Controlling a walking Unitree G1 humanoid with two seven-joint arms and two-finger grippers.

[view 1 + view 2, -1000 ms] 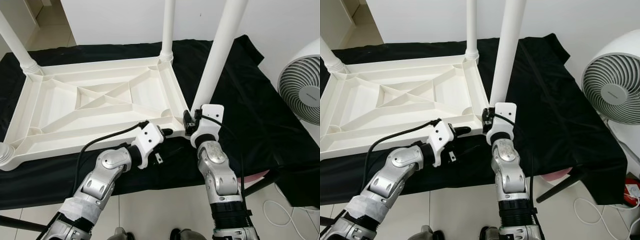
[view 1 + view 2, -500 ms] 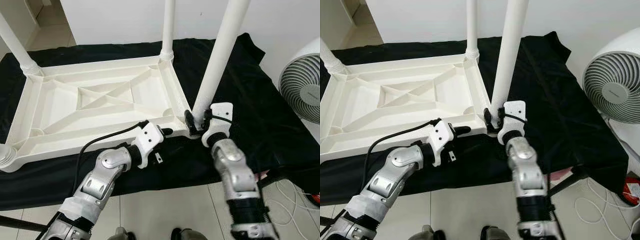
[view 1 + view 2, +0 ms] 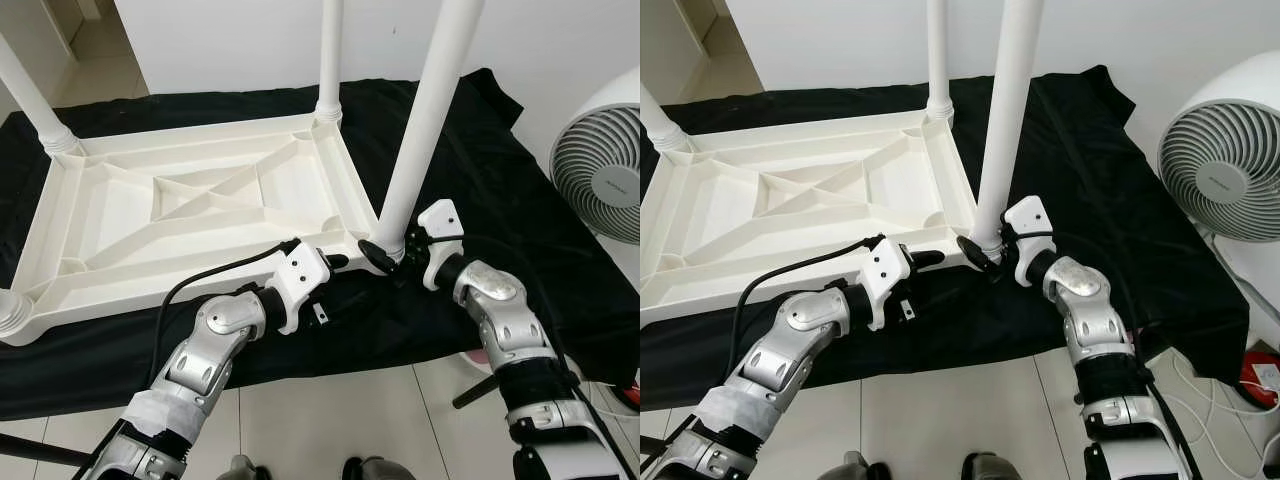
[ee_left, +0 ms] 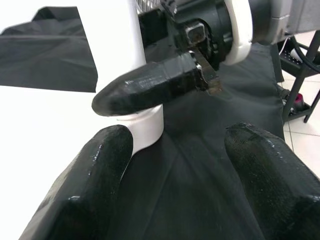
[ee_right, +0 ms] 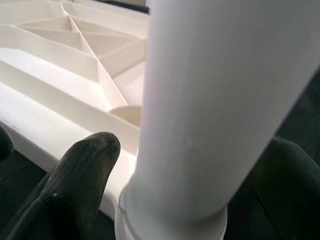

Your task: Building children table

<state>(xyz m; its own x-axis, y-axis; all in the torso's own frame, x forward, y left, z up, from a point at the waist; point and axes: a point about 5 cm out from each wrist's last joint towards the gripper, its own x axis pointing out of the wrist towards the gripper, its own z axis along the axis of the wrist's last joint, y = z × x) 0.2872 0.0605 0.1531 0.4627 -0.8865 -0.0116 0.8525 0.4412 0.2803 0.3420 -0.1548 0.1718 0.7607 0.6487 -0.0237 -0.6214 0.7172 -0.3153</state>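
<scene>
Tabletop (image 3: 190, 200) upside down on black cloth (image 3: 480, 190). R gripper (image 3: 392, 256) fingers straddle the near-right leg (image 3: 425, 120) base, not closed on it; L gripper (image 3: 333, 263) unclenched, just beside that corner.

The room is bright and both eye views are sharp, but the wrist views are soft up close, with a blurry white leg (image 5: 200, 110) and shiny black fingers (image 4: 85, 195).

Spread fingers (image 4: 90, 185) beside table leg (image 4: 142, 120)
</scene>
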